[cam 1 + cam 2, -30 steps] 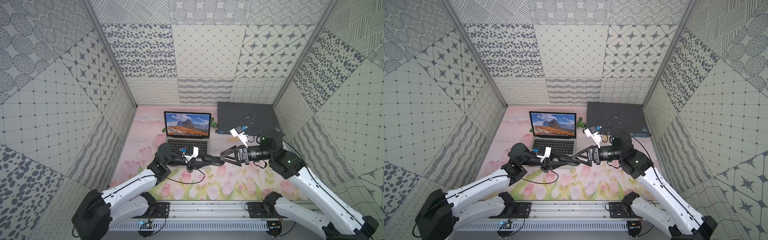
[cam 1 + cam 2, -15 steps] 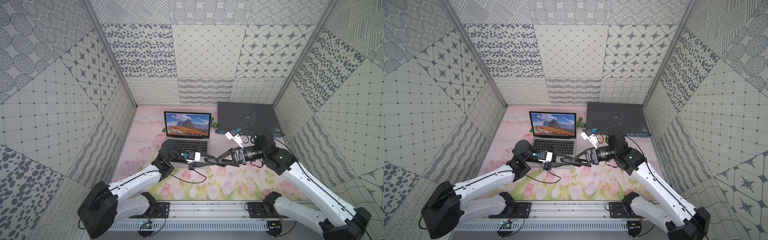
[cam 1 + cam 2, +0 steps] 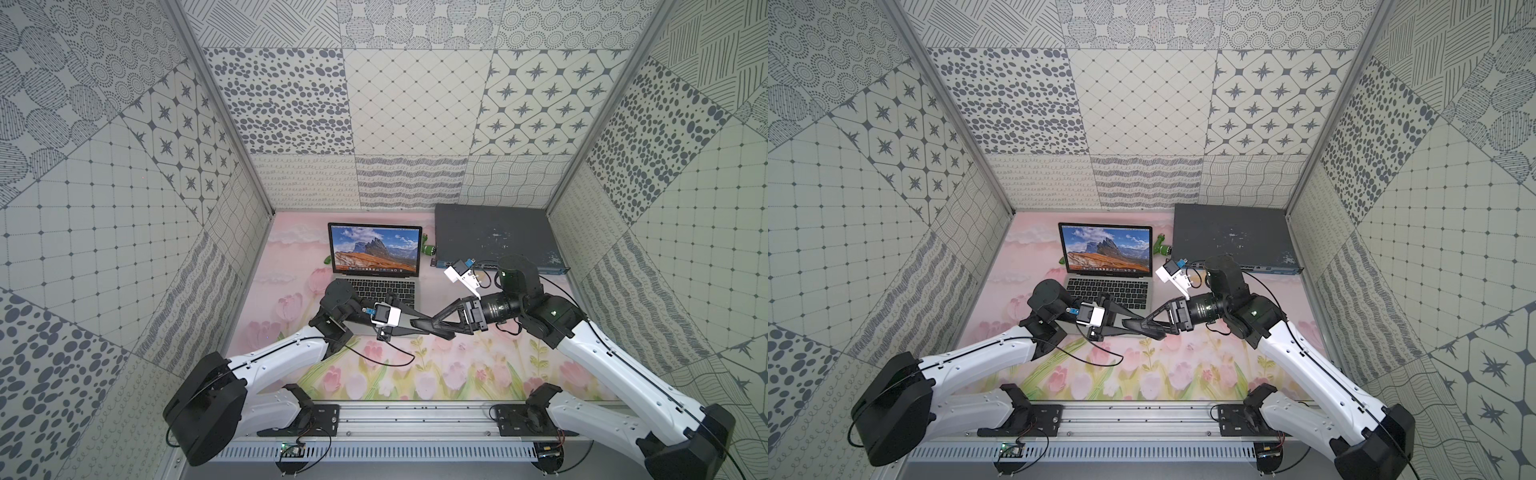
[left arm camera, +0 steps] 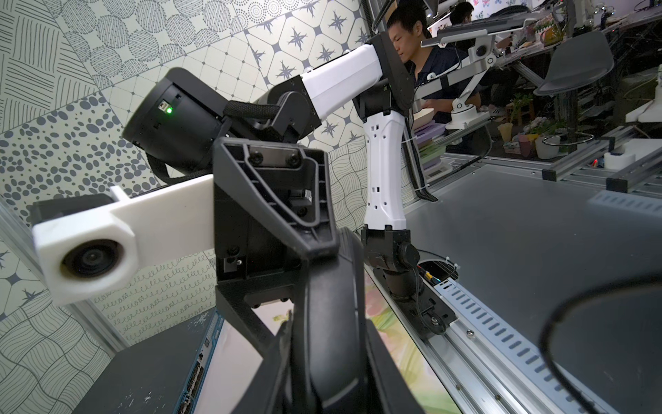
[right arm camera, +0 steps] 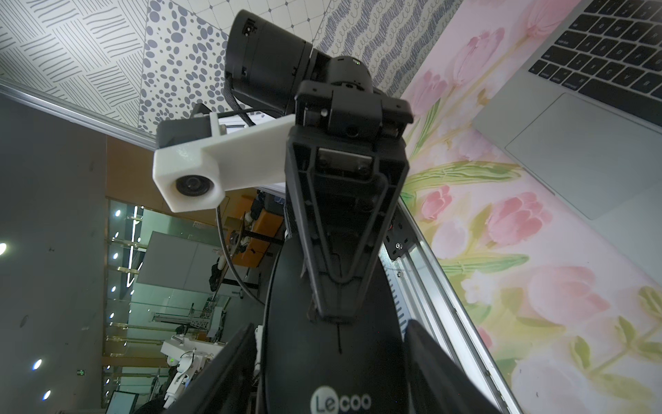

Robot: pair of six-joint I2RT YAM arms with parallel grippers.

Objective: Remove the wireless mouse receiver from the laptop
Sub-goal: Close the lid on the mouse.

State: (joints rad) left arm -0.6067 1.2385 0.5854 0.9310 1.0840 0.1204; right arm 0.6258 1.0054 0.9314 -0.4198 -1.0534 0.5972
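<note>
The open laptop (image 3: 384, 293) (image 3: 1115, 286) sits at the back of the pink mat; its trackpad corner shows in the right wrist view (image 5: 591, 150). No wireless mouse receiver can be made out in any view. Both arms meet in front of the laptop over a black mouse (image 3: 428, 327) (image 3: 1144, 327). My left gripper (image 3: 434, 329) (image 4: 329, 380) is shut on the mouse (image 4: 327, 322), gripping it edge-on. My right gripper (image 3: 415, 324) (image 5: 331, 376) straddles the same mouse (image 5: 336, 358), logo facing sideways, its fingers (image 5: 440, 376) still slightly off the sides.
A flat dark grey network switch (image 3: 490, 232) (image 3: 1229, 232) (image 4: 143, 376) lies at the back right. A small green object (image 3: 428, 248) sits between it and the laptop screen. Patterned walls close three sides, and a metal rail (image 3: 415, 419) runs along the front.
The right arm has reached further left, and its jaws have narrowed round the mouse. The left gripper stayed shut on the mouse and shifted slightly right.
</note>
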